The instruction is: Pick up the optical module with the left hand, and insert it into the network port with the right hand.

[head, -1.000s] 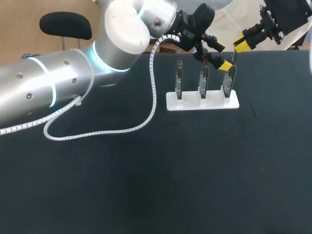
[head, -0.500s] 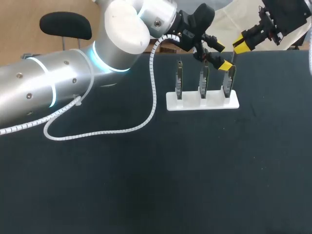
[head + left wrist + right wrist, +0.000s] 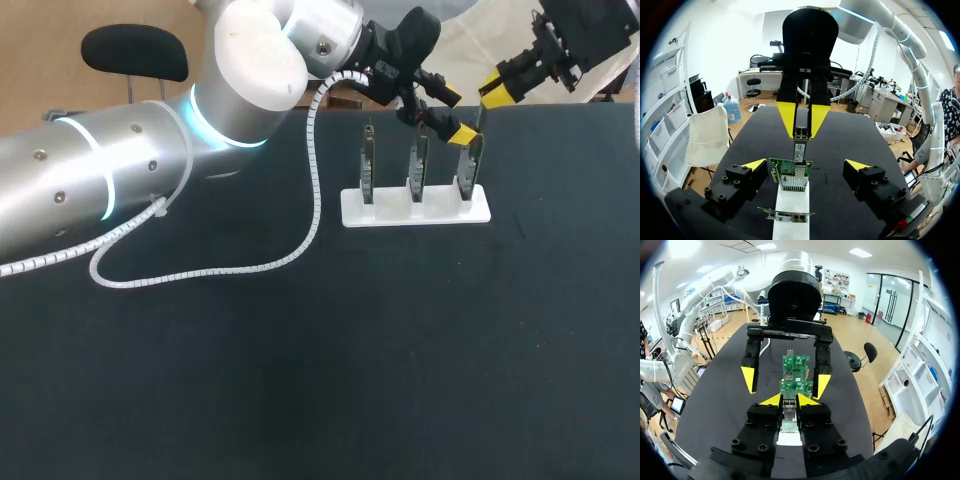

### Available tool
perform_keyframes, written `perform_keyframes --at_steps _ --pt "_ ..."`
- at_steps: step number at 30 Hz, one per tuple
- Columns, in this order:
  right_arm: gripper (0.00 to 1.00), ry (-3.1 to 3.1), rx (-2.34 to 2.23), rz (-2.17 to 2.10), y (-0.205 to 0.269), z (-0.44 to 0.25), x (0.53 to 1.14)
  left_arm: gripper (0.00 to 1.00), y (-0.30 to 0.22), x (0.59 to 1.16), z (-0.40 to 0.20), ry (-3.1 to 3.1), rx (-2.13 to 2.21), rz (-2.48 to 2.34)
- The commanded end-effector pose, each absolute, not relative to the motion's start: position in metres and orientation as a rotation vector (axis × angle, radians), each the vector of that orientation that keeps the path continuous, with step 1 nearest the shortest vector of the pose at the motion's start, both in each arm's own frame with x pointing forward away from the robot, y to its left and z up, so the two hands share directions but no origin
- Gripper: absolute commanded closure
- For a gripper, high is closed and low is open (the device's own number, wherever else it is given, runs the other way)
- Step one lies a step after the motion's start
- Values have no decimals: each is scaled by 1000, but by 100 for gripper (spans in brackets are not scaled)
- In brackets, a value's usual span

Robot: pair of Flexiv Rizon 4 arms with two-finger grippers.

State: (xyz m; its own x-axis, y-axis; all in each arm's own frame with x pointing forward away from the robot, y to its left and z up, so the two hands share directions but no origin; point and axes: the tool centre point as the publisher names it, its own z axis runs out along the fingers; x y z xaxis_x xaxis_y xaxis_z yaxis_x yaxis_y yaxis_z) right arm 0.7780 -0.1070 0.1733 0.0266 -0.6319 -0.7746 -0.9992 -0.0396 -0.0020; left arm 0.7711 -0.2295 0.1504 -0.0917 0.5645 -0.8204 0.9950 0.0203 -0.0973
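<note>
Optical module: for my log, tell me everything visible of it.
The optical module is a slim, metallic-looking bar, upright, clamped between the right gripper's yellow tips. Its lower end reaches the top edge of a green board in the white holder. The open left gripper does not touch it.

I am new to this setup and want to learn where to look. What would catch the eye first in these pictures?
First the big silver left arm, crossing the table at its far left with a white coiled cable hanging from it. Next, three cards standing upright in a white stand. There the right gripper holds the module at the rightmost card's top, the open left gripper close by.
</note>
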Motion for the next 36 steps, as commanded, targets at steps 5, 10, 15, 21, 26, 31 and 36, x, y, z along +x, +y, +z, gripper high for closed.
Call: perform_keyframes --at_steps 5,10,15,21,26,31,36 --pt "100 1663 -1732 831 -105 169 780 0 -230 773 151 1720 1601 -945" --pt "100 1655 -1735 826 -105 173 782 0 -230 773 151 1720 1601 -945" --pt "100 1658 -1740 823 -107 172 781 0 -230 773 151 1720 1601 -945" --pt "100 1671 -1723 830 -106 170 779 0 -230 773 151 1720 1601 -945" --pt "100 1667 -1722 833 -105 171 779 0 -230 773 151 1720 1601 -945" --pt "100 1654 -1728 823 -105 176 779 0 -230 773 151 1720 1601 -945" --pt "100 1657 -1727 815 -106 176 779 0 -230 773 151 1720 1601 -945"
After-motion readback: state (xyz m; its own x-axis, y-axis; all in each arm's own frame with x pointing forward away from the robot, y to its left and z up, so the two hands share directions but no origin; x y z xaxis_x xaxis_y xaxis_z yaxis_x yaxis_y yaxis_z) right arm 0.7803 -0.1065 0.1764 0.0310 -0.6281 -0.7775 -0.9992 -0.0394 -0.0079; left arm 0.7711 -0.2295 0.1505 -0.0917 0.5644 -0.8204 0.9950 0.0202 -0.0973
